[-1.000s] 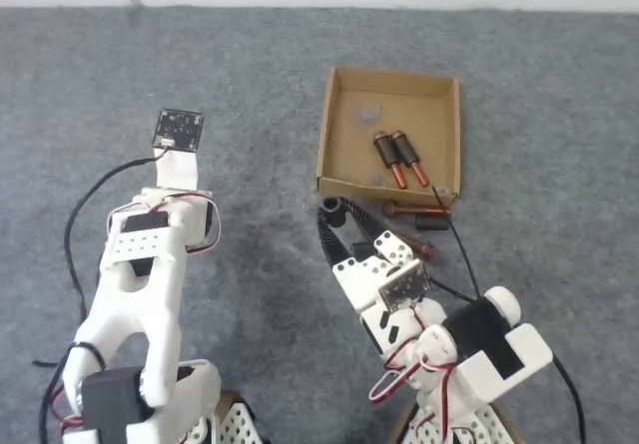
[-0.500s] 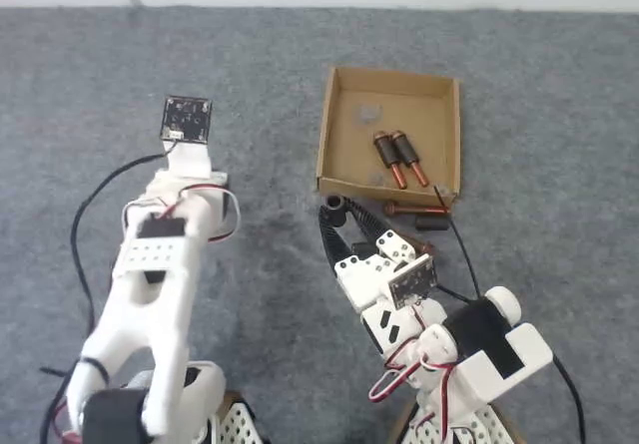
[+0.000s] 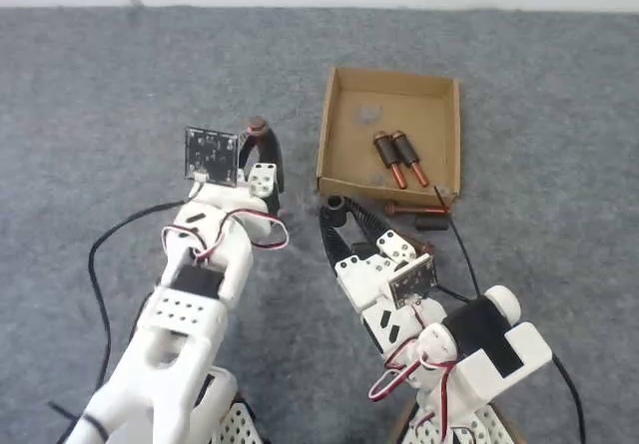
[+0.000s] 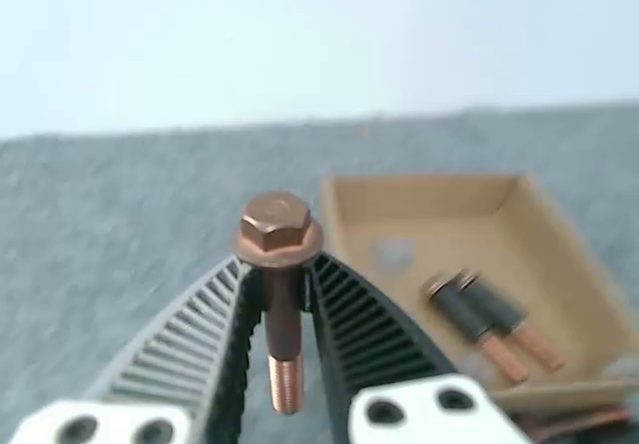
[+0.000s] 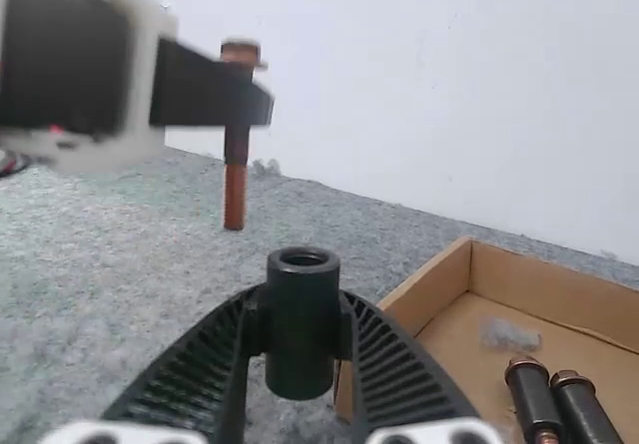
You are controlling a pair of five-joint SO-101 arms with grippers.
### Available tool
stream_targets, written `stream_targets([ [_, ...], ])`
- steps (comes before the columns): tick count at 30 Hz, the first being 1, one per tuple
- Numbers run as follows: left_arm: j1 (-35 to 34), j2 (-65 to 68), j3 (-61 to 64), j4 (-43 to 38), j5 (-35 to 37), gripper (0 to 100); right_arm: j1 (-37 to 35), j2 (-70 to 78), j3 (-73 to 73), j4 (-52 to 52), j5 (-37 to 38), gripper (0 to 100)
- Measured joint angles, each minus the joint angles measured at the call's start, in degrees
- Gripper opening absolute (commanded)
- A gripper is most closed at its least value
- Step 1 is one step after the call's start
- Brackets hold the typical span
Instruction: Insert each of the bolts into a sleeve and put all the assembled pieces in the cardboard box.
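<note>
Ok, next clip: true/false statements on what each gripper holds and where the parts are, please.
1. The left gripper is shut on a bolt, head up. True.
2. The right gripper is empty. False: it is shut on a black sleeve.
3. The cardboard box holds two assembled pieces. True.
4. The bolt is already inside the sleeve. False: they are apart.
5. Nothing lies outside the box. False: a loose bolt and a spare sleeve lie on the carpet beside it.
</note>
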Motion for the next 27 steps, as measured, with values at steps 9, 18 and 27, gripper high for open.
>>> stream_targets([
  [9,5.8,-9.67,0.0,7.74,0.97,1,0.0,0.0,0.0,0.0,0.0,0.6],
  [18,12.48,-21.19,0.0,22.24,1.93,1,0.0,0.0,0.0,0.0,-0.18,0.6],
  [27,13.36,-25.32,0.0,24.0,10.11,1,0.0,0.0,0.0,0.0,-0.18,0.6],
])
